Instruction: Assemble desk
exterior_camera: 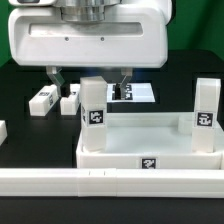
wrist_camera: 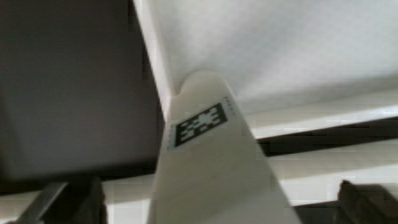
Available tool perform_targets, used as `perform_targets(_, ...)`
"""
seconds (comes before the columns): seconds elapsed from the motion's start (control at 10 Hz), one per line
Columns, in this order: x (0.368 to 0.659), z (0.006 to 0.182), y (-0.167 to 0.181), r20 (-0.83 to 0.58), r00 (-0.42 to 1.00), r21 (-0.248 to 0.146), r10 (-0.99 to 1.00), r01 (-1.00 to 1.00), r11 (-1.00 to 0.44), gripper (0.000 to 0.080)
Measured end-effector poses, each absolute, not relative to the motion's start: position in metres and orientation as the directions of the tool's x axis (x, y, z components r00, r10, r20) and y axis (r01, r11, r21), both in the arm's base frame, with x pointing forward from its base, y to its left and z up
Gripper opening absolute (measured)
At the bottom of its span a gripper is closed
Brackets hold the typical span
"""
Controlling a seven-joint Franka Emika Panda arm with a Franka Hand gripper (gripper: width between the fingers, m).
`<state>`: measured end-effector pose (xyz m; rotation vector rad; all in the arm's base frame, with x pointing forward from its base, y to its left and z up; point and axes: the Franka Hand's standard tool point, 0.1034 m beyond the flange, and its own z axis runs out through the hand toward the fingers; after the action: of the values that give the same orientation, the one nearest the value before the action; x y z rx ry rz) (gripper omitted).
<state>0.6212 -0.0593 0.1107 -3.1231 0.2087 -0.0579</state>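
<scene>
Toward the tabletop [exterior_camera: 25, 140] edge nearest the exterior camera sits the desk top [exterior_camera: 110, 155]. Spread, empty jaws hang directly above its upright leg [exterior_camera: 93, 110] on the exterior view's left, whose long axis runs vertically, pointing up between them.

Upright leg [exterior_camera: 93, 108] between spread fingers [exterior_camera: 55, 76] — loose legs [exterior_camera: 42, 100] close beside

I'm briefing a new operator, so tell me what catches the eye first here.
The big white gripper fills the top of the exterior view, jaws open. Under it the desk top carries an upright leg at the exterior view's left, directly below the gripper, and another upright leg at its right. Two loose legs lie on the dark table further to that view's left.
</scene>
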Motion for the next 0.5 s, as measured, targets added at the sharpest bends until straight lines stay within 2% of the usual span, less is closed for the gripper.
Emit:
perform_targets(0.3,0.6211,0.1106,-0.0597,0.035,0.996,0.003,0.076,0.076,-0.997,0.0649)
perform_targets(0.5,0.621,0.1106,-0.06,0.035,0.992,0.004,0.119,0.119,-0.993,0.0636)
